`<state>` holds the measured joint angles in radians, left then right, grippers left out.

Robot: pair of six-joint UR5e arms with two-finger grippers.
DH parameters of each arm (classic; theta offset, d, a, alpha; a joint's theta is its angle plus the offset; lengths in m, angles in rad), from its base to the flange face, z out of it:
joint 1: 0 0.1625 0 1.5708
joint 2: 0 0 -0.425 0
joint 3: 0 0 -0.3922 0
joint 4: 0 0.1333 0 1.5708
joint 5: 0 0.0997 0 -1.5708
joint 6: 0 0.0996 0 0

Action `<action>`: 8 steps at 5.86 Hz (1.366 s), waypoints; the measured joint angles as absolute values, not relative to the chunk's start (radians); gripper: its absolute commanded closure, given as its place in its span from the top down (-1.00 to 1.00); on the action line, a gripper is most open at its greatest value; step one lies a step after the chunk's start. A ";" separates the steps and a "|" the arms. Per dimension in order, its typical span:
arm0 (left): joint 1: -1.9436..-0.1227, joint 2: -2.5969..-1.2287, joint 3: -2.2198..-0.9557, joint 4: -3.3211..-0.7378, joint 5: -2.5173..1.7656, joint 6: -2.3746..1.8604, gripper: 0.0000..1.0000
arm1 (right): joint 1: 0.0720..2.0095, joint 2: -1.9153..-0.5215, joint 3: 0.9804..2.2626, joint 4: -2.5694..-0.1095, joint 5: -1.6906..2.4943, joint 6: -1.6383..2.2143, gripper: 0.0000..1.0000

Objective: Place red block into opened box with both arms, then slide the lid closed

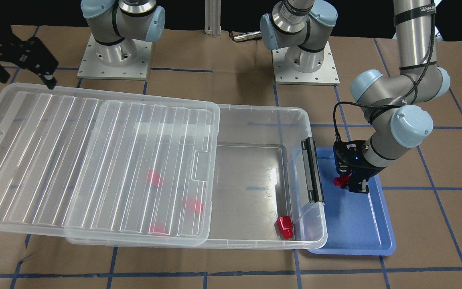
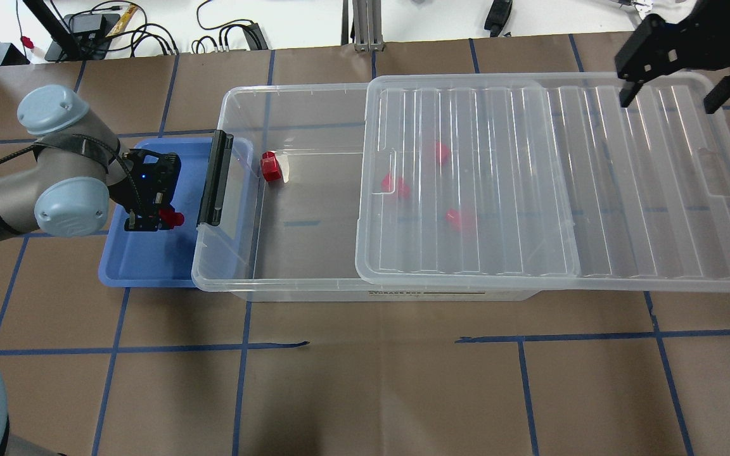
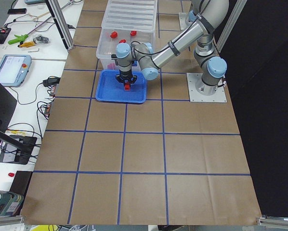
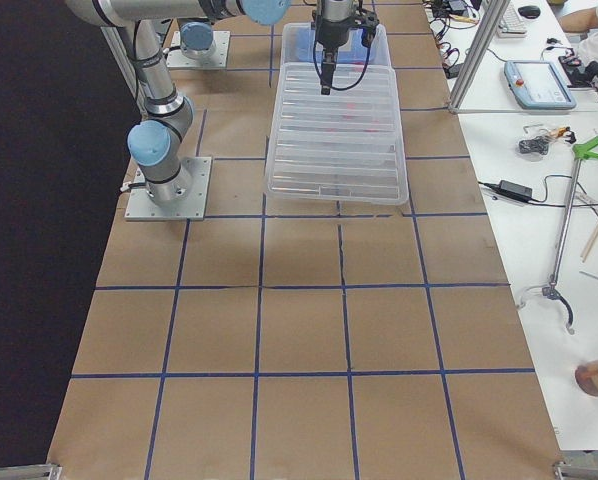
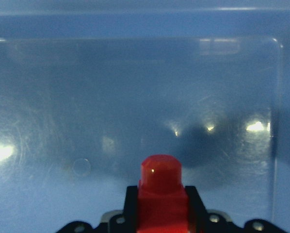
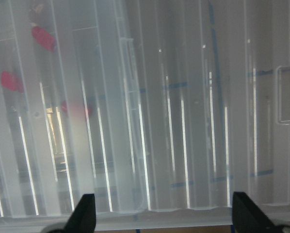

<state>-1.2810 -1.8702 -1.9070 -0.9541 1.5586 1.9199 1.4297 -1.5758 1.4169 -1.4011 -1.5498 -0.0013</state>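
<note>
My left gripper (image 1: pixel 346 182) is shut on a red block (image 1: pixel 341 180), held a little above the blue tray (image 1: pixel 359 233), just outside the box's latch end. In the left wrist view the red block (image 5: pixel 160 187) sticks out between the jaws. The clear box (image 2: pixel 289 90) lies across the table. Its ridged lid (image 2: pixel 561 183) is slid off toward my right and covers about half of it. Another red block (image 2: pixel 270 166) lies in the uncovered part, and three show blurred through the lid (image 1: pixel 94 160). My right gripper (image 2: pixel 669 98) hangs open over the lid's far end.
The black latch (image 2: pixel 215 178) stands up on the box's short end between the blue tray (image 2: pixel 143 266) and the box's inside. Both arm bases (image 1: pixel 114 56) sit behind the box. Brown paper with blue tape lines covers the table (image 2: pixel 371 380).
</note>
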 measured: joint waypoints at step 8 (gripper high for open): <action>-1.636 -1.763 -1.595 -1.348 1.551 1.447 -1.00 | 1.632 -1.533 1.417 -1.428 -1.551 0.121 1.00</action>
